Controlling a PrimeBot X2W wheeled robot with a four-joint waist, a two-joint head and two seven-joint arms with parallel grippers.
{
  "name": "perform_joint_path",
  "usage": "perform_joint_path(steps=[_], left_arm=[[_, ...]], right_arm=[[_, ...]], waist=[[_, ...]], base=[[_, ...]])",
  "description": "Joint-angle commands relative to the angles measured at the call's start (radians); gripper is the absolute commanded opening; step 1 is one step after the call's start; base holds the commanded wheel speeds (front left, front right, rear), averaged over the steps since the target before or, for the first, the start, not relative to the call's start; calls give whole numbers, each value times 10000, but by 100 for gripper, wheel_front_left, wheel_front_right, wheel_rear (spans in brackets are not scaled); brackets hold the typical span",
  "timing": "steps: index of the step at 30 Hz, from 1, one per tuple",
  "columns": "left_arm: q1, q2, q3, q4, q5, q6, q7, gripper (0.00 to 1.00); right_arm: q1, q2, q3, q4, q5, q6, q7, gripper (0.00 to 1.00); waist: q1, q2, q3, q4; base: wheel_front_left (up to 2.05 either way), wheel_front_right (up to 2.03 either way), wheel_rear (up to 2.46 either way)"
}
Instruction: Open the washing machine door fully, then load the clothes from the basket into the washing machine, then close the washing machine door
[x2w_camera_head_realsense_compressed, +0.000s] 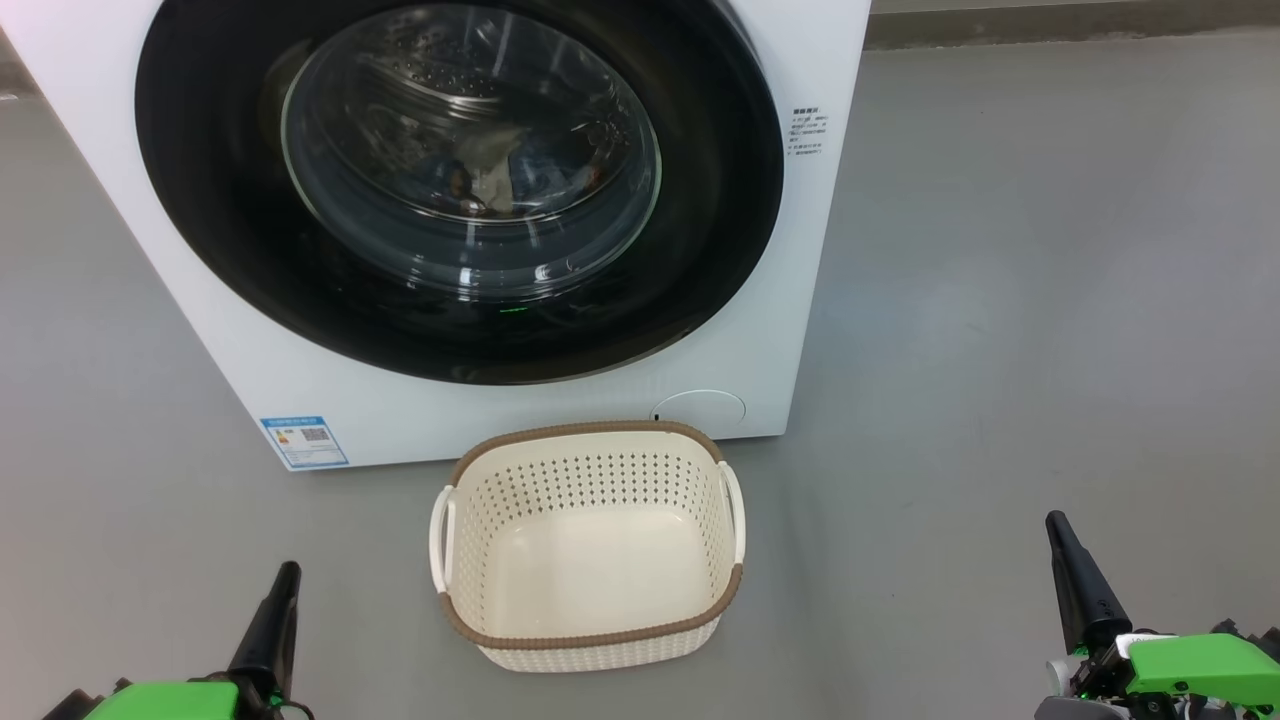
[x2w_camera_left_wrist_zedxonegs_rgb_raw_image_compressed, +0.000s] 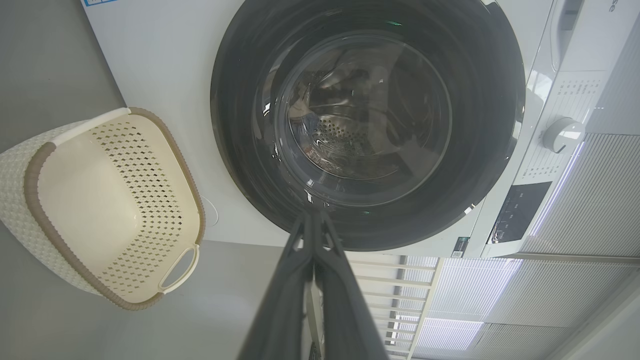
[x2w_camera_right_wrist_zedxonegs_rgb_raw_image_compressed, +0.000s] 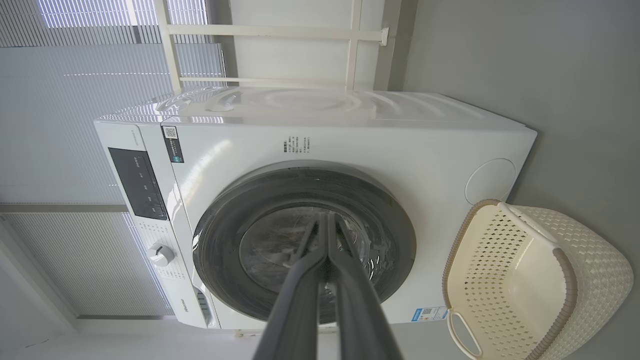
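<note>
Grey floor (x2w_camera_head_realsense_compressed: 1020, 300), smooth, matte. Darker skirting strip (x2w_camera_head_realsense_compressed: 1070, 28) along its far edge. Pale slatted blinds (x2w_camera_right_wrist_zedxonegs_rgb_raw_image_compressed: 65, 90), daylight showing through. White frame bars (x2w_camera_right_wrist_zedxonegs_rgb_raw_image_compressed: 272, 31) crossing pale wall (x2w_camera_right_wrist_zedxonegs_rgb_raw_image_compressed: 300, 60) beside blinds.

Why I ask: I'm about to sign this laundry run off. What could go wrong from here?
1. The door looks closed against the washer, but a caught latch cannot be seen; it might swing open.
2. The clothes lie close behind the glass; cloth may be pinched at the seal, which is hidden.
3. The empty basket stands on the floor right before the washer, between the shut left pincer and right pincer; driving forward could knock it.
</note>
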Motion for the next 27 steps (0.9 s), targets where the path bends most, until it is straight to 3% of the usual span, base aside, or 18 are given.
perform_joint_path(steps=[1,27], left_arm=[[-427,127,355,-180,157,-98,63,0],[-427,125,359,-180,160,-98,67,0]], right_arm=[[-408,-31,216,-245,17,17,85,0],[-408,-30,215,-245,17,17,85,0]], waist=[[0,0,0,0],[0,0,0,0]], base=[[0,0,0],[0,0,0]])
